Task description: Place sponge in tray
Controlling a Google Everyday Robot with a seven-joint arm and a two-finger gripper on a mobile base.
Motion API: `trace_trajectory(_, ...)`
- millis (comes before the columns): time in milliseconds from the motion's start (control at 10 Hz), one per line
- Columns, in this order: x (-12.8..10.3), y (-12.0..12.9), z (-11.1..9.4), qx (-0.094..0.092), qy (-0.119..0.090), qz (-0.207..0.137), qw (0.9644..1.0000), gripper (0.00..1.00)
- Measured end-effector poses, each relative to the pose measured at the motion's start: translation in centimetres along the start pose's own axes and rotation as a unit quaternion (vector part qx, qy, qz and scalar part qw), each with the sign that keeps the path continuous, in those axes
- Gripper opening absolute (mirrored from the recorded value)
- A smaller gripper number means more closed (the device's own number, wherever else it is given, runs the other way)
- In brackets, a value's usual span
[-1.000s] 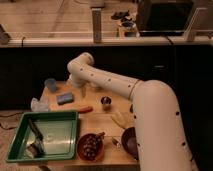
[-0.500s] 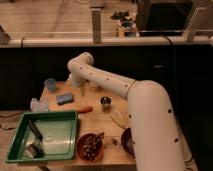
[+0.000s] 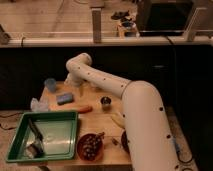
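The white arm filled the right foreground and reached back across the wooden table to its far-left corner. The green tray sat at the near-left edge and already held some dark items too unclear to name. The reddish-brown bowl stood just beside its right rim. The blue sponge lay flat on the table beyond the tray, well apart from it, between the pale blue cup and an orange object. The gripper hung just right of the sponge and slightly behind it, with its jaws spread wide and nothing held. The step in hand appeared to be the approach. A sound grasp would likely call for centring the jaws over the sponge's short side, descending squarely, and closing gently on the soft block, clear of the cup and the orange object. Compared with a second earlier, the sponge and tray had not moved. The arm's large near link stood slightly further left, and the gripper's position looked almost unchanged.
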Motion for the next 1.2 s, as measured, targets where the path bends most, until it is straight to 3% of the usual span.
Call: trace_trajectory(1200, -0.6, -1.4, 3.3, -0.015, -0.027, -0.016, 0.9994, 0.80)
